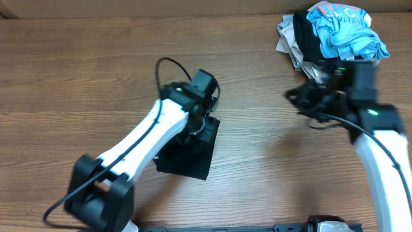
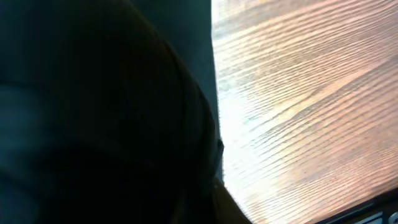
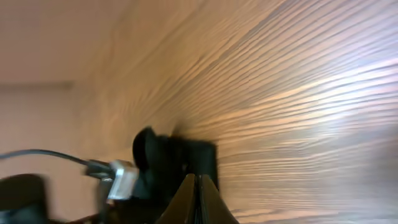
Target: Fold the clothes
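Touching shirt's far edge with left gripper, grip impossible to tell. Holding right gripper closed, empty, over open table, well apart.

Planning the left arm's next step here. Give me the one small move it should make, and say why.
Probably lift the left gripper straight up. The black T-shirt lies loosely folded on the table, the gripper is touching a raised part of it, and its wrist camera is filled mostly with black at close range, so whether it grips is impossible to tell; going up should either move it clear of the cloth or raise the cloth with it.
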{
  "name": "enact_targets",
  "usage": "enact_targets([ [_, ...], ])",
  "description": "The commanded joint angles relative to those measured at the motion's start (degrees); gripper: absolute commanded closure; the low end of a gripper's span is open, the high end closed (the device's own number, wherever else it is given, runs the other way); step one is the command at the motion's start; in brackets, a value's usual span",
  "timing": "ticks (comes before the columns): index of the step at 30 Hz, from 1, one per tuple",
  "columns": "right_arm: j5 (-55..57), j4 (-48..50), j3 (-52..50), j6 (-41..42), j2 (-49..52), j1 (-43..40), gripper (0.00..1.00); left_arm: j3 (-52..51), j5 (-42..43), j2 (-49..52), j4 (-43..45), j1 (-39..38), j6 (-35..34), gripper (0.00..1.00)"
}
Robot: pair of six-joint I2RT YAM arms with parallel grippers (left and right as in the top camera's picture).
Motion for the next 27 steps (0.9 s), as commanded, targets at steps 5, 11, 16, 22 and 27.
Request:
enact_targets([
  [5, -2.62, -2.71, 0.72, -6.25, -0.76, -4.90, 0.96, 6.54, 7.45, 2.01, -2.80, -0.17, -5.09, 0.40],
  [11, -3.45, -3.04, 0.72, -6.67, -0.70, -4.66, 0.87, 26.16, 3.98, 1.92, -11.96, 0.37, -4.48, 0.16],
  [16, -3.80, -3.50, 0.72, -6.86, -0.59, 0.74, 0.69, 40.02, 2.14, 1.92, -15.47, 4.24, -4.55, 0.00],
  [22, 0.11, 0.42, 0.72, -6.34, 3.39, 17.55, 0.34, 43.47, -2.10, 2.14, -16.57, 10.62, -4.50, 0.00],
  [27, 7.78, 3.54, 0.72, -1.97, 12.15, 31.80, 0.30, 42.21, -6.45, 2.93, -17.79, 12.59, -4.50, 0.00],
])
